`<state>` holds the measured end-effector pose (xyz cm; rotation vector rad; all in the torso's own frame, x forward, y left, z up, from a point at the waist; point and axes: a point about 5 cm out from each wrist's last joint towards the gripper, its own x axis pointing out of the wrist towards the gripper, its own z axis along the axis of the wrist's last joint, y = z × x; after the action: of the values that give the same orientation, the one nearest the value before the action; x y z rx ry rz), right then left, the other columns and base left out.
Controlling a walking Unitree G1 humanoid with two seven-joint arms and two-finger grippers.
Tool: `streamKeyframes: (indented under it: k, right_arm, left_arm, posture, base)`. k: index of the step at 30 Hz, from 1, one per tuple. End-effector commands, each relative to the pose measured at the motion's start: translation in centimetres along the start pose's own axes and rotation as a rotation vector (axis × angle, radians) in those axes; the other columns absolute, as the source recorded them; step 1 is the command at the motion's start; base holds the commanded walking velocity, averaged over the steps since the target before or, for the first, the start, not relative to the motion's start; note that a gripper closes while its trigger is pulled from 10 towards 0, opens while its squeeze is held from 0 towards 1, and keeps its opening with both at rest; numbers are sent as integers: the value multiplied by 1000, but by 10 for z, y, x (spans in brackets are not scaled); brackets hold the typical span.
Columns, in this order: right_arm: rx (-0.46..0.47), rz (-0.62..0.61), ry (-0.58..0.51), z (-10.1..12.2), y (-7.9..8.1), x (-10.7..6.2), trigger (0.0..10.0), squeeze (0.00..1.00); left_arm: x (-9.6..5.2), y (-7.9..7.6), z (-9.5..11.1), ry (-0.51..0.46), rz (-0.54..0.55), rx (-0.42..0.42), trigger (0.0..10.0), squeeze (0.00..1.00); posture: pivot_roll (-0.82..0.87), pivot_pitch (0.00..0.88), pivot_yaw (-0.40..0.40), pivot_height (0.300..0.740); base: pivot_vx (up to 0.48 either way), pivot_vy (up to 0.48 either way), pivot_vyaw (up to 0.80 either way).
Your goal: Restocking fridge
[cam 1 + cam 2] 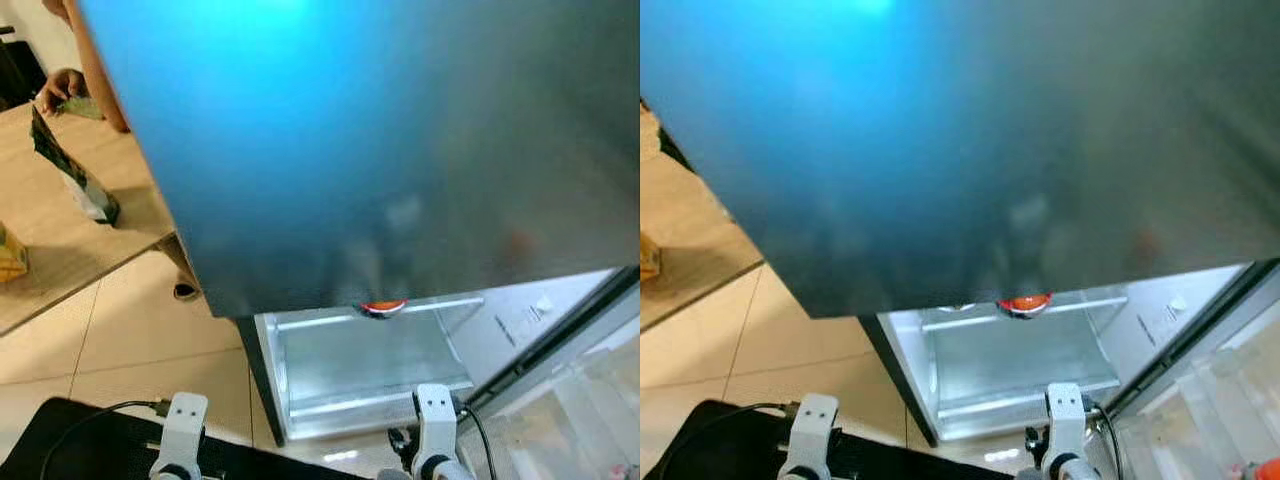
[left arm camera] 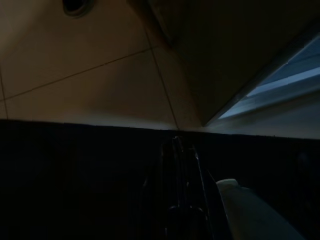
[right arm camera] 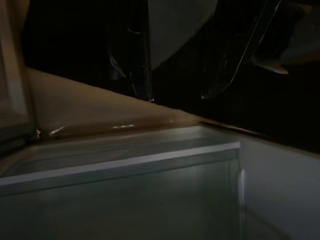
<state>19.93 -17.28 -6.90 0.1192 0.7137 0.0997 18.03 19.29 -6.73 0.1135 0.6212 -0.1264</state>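
Standing close before the fridge [image 1: 400,150], the robot faces its closed upper door, which reflects blue light, while the lower compartment [image 1: 370,365] lies open with its door [image 1: 1210,400] swung to the robot's right. One item with a red top [image 1: 383,307] sits at the upper edge of that compartment, half hidden by the upper door; what it is cannot be determined. The shelf below it looks bare. The right gripper [image 3: 185,65] hangs low in front of the compartment, fingers spread apart and holding nothing. The left gripper [image 2: 177,165] hangs idle over the floor tiles [image 1: 130,340]; its view is too dark to tell its state. A wooden table [image 1: 60,240] to the left carries packets [image 1: 75,180], with a person's hand [image 1: 62,90] at its far end. Judgement: restocking has barely begun; most stock remains outside the fridge.
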Motion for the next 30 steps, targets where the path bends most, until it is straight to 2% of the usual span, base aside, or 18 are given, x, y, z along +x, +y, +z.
streamKeyframes:
  k: [1, 10, 12, 18, 24, 27, 30]
  right_arm:
    - [35, -6, -4, -3, -3, -2, 10000, 0]
    - [43, 5, -35, -1, -5, -3, 10000, 0]
    - [7, -59, 7, -5, -7, -3, 10000, 0]
    - [41, -41, -24, -1, -3, -1, 10000, 0]
    - [33, -5, -7, -3, -1, -2, 10000, 0]
    - [27, 6, -13, -2, -1, -2, 10000, 0]
    - [31, -27, -1, -3, -4, -2, 10000, 0]
  left_arm:
    - [-3, -5, -8, 30, -10, 2, 10000, 0]
    - [-3, -4, -10, 55, -25, 18, 10000, 0]
    - [-2, 1, -10, 62, 4, 0, 10000, 0]
    - [-1, 2, -10, 82, -12, 19, 10000, 0]
    - [-2, 1, -13, 96, 22, -23, 10000, 0]
    - [-3, -3, -16, 118, 12, -12, 10000, 0]
    - [-4, -3, -19, 127, 22, -38, 10000, 0]
  posture:
    - [-126, 76, 18, 681]
    - [-121, 68, 27, 705]
    - [-117, 62, 23, 710]
    - [-115, 56, 33, 710]
    - [-116, 47, 36, 710]
    - [-111, 45, 30, 715]
    - [-103, 31, 14, 725]
  base:
    - [0, 0, 0]
    - [0, 0, 0]
    - [0, 0, 0]
    - [0, 0, 0]
    - [0, 0, 0]
    - [0, 0, 0]
    - [0, 0, 0]
